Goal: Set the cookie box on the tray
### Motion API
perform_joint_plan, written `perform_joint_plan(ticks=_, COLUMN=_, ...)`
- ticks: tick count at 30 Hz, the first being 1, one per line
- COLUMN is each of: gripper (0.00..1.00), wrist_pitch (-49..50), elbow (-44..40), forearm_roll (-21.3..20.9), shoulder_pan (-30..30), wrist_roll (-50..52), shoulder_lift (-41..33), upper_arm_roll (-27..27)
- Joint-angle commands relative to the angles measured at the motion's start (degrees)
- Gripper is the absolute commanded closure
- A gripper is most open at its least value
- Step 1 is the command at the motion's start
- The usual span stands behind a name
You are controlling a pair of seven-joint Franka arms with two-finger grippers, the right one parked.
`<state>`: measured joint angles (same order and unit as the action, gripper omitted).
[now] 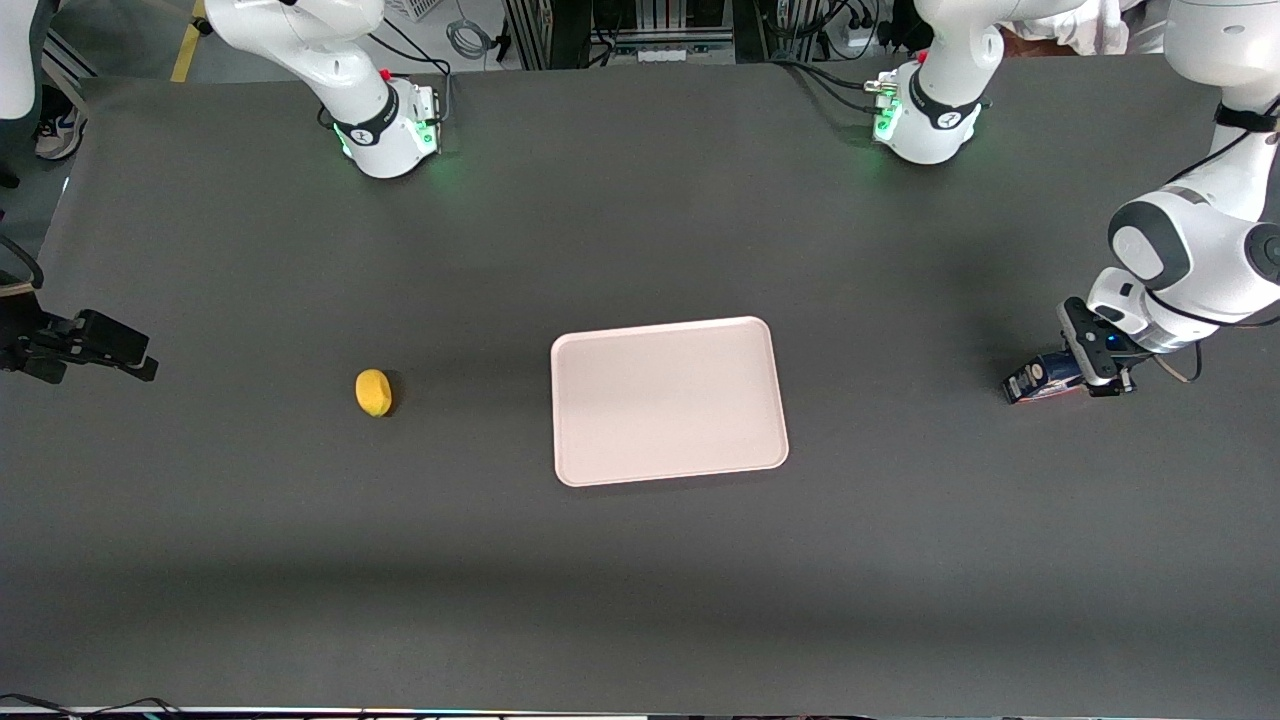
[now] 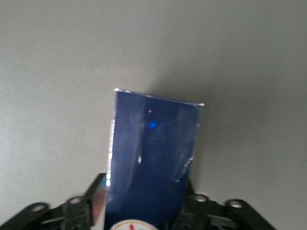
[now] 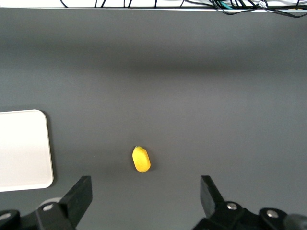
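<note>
resting on the tabletop at the working arm's end, well apart from tray [image 1: 668,402]: box [image 1: 1040,378], light thin glossy card, crushable, hand [image 1: 1095,375] closed across its narrow sides.

You are looking at one cookie box [image 1: 1040,378] sitting in the one working end effector [image 1: 1085,372], one pale pink tray [image 1: 668,400] and one small yellow rounded object [image 1: 374,391] lying on the one dark surface [image 1: 640,570], three loose things in all.
</note>
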<state>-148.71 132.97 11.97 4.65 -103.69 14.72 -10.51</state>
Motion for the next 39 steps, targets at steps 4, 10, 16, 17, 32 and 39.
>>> perform_joint_plan(ticks=4, gripper=0.90, wrist_pitch=0.1, elbow=-0.7, forearm_roll=-0.5, shoulder_pan=-0.4, wrist_roll=0.2, shoulder_lift=-0.3, upper_arm_roll=0.1)
perform_joint_plan(ticks=10, gripper=0.94, wrist_pitch=3.9, elbow=-3.7, forearm_roll=-0.4, shoulder_pan=-0.5, wrist_roll=0.4, shoulder_lift=-0.6, upper_arm_roll=0.1)
perform_joint_plan(ticks=16, gripper=0.93, wrist_pitch=13.3, elbow=-10.3, forearm_roll=-0.4, shoulder_pan=-0.5, wrist_roll=0.9, shoulder_lift=-0.6, upper_arm_roll=0.1)
perform_joint_plan(ticks=17, gripper=0.93, wrist_pitch=14.8, elbow=-11.5, forearm_roll=-0.5, shoulder_pan=-0.5, wrist_roll=1.4, shoulder_lift=-0.6, upper_arm_roll=0.1)
perform_joint_plan(ticks=32, gripper=0.92, wrist_pitch=43.7, elbow=-35.1, forearm_roll=-9.5, shoulder_pan=-0.9, wrist_roll=15.0, shoulder_lift=-2.8, upper_arm_roll=3.8)
perform_joint_plan(ticks=39, gripper=0.91, wrist_pitch=53.8, elbow=-45.1, forearm_roll=-10.9, shoulder_pan=-0.9, wrist_roll=17.0, shoulder_lift=-2.8, upper_arm_roll=5.7)
